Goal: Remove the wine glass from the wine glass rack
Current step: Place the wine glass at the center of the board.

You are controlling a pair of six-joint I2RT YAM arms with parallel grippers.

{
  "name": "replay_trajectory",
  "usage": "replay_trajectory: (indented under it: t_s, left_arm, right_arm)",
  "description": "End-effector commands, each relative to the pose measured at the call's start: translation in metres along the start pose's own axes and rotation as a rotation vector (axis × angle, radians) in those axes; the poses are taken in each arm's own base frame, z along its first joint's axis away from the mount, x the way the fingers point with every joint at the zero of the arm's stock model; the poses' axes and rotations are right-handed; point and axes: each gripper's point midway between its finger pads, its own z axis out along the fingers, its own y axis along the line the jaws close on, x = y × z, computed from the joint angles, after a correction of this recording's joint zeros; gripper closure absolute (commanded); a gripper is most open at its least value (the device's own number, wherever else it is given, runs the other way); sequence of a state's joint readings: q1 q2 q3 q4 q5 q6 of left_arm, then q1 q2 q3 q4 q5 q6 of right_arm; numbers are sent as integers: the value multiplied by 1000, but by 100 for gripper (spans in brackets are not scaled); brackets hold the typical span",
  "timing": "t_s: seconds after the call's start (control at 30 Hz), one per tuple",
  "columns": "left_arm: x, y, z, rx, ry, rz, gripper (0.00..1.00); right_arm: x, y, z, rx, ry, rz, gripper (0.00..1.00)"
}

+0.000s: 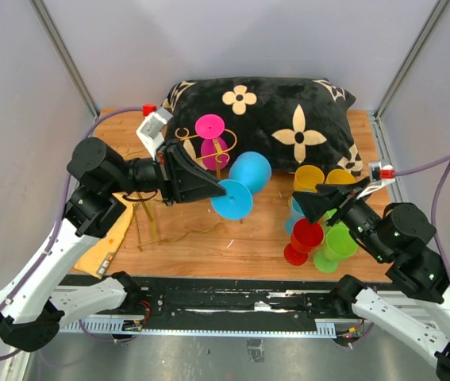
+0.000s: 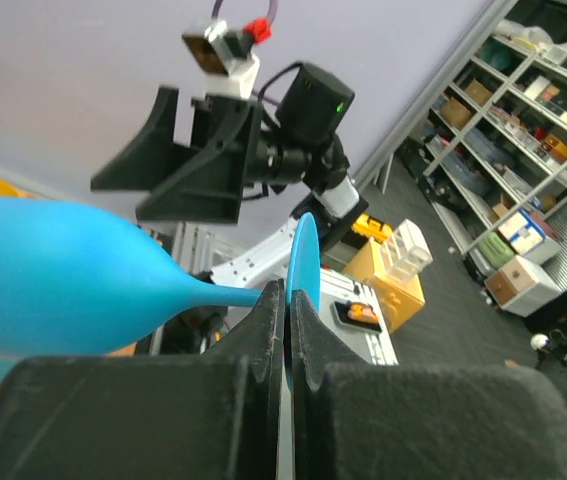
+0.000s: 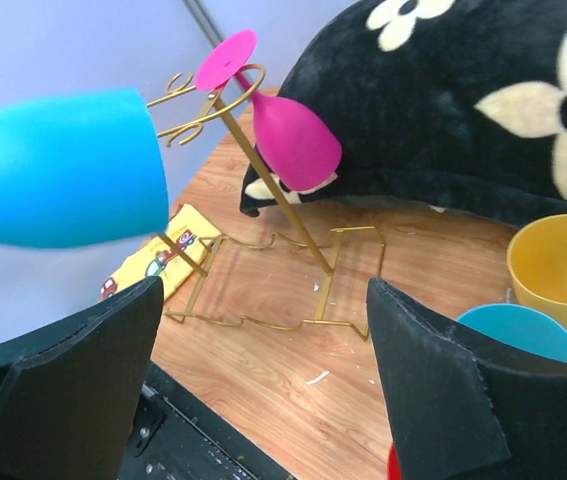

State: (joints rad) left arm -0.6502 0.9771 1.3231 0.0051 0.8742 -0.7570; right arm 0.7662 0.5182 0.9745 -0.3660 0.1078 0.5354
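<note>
The left tool (image 2: 285, 312) is clamping the blue wine glass (image 2: 63, 265) free beside the wine glass rack (image 3: 273, 185) (right tool (image 3: 263, 345) gaping); lowering gently probably follows.

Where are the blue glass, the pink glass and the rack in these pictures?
blue glass (image 1: 250, 171): top view, on its bowl.
pink glass (image 3: 298, 140): right wrist view, on its bowl.
rack (image 3: 303, 232): right wrist view, on its slanted gold post.

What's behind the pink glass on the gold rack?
A black pillow with cream flowers lies behind the pink glass. The glass and the gold rack hide a bit of its corner.
</note>
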Motion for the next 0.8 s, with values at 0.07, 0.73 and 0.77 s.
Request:
replay_trajectory:
  t_s: [0.07,0.73,0.77]
  left_arm:
    - [51,5,13,-44,88,17,99]
    - [150,55,34,-300,86,-13,99]
    - [150,56,34,-303,86,-11,100]
  right_arm:
    - [-19,-14,-23,73,-89,12,17]
    - [44,55,-59,-353,270,26,20]
    - [48,61,-58,-384,293,38,20]
